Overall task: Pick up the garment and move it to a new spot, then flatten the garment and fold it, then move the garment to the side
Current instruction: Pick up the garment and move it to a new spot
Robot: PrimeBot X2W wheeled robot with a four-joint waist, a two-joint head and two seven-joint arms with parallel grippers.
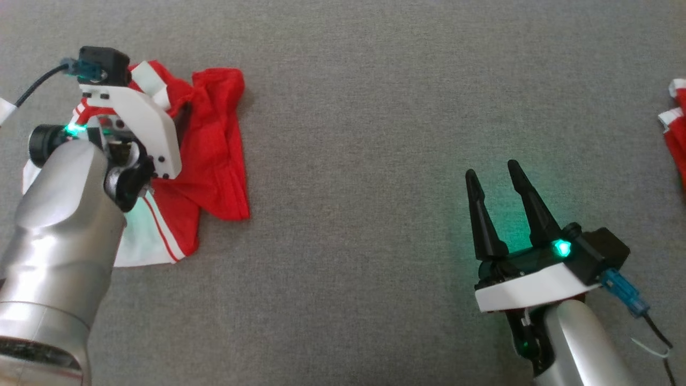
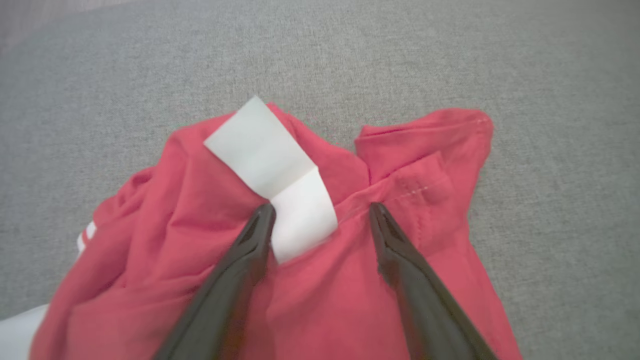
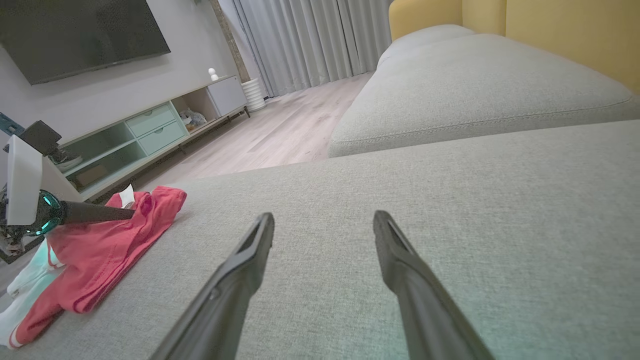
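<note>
Red garment (image 2: 320,292) under wide-open, empty left hand (image 2: 321,207); right hand (image 3: 322,216) likewise, television (image 3: 75,35) beyond.

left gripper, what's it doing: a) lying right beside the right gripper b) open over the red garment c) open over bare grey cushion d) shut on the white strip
b: in the left wrist view the left gripper has its two fingers spread apart over the red garment, not closed on any cloth.

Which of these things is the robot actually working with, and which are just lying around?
In the job: red-and-white garment; left gripper, open over it; right gripper, open above the grey cushion.
Just lying about: another red cloth at the right edge; television; cabinet; curtains.
</note>
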